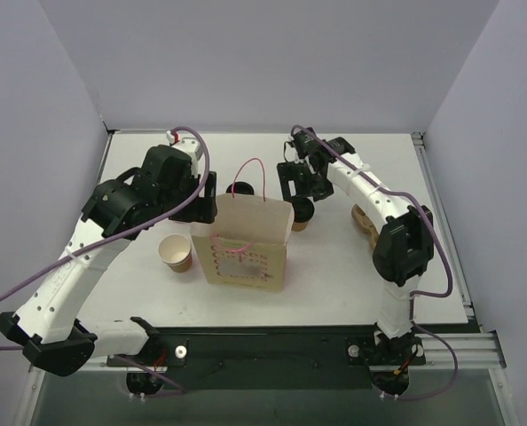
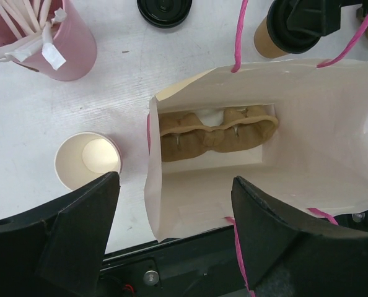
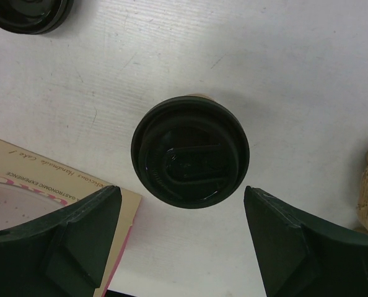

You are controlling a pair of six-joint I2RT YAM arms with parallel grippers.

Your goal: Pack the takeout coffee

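Kraft paper coffee [image 3: 190,150] w/ glossy black plastic lid; matt paper bag [image 1: 246,240].

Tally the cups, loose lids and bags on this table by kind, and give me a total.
takeout coffee (lidded cup): 1
lidless paper cup: 1
pink cup of straws: 1
loose black lid: 1
paper bag: 1
Total: 5
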